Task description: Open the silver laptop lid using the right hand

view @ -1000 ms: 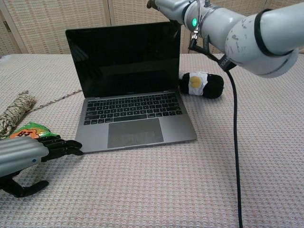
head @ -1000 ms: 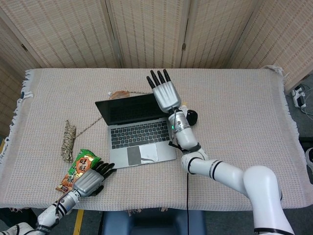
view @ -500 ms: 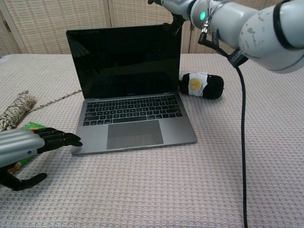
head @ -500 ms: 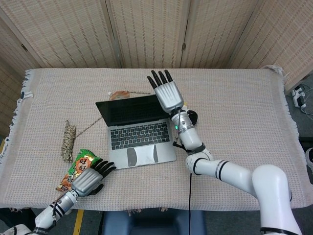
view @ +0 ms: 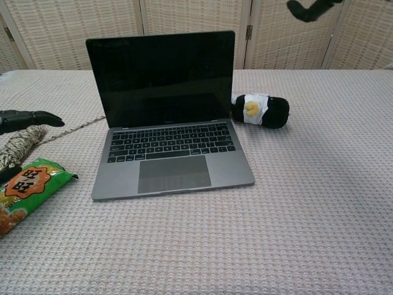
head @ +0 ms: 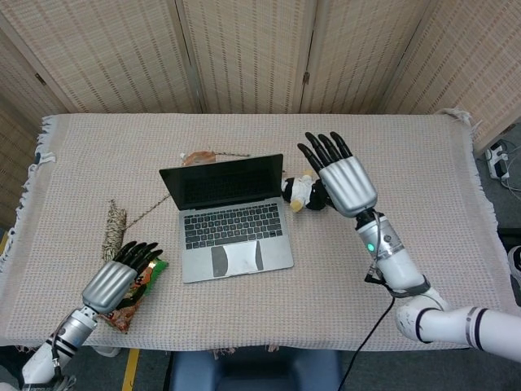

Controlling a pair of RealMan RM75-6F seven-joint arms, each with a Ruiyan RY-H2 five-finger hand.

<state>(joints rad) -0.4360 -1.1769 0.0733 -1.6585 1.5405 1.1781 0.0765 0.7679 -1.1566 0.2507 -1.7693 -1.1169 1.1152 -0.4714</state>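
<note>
Head view: we see the silver laptop [head: 228, 216] open on the table [head: 423, 163], lid upright, screen dark, keyboard facing the near edge. The right hand [head: 342, 179] hangs to the right of the laptop, clear of the lid, fingers straight and slightly spread, gripping nothing. Between it and the laptop's right edge lies a black-and-white plush toy [head: 303, 192], just beside the lid. The left hand [head: 114, 279] sits left of the laptop near its front corner, over a green snack packet [head: 140, 281]; fingers extended, nothing gripped as far as we can tell. A coil of twine [head: 114, 232] lies left of the laptop, its loose strand running toward the hinge. A brownish item [head: 199, 156] sits just behind the lid, too hidden to identify.

Chest view: laptop centre, lid fully up. Plush toy touches or nearly touches the laptop's right rear corner. Snack packet left of the laptop's front. Left hand fingertips [view: 34, 118] hover left of the laptop, above the twine. Only dark fingertips [view: 310, 8] of the right hand show, above and right of the lid.
</note>
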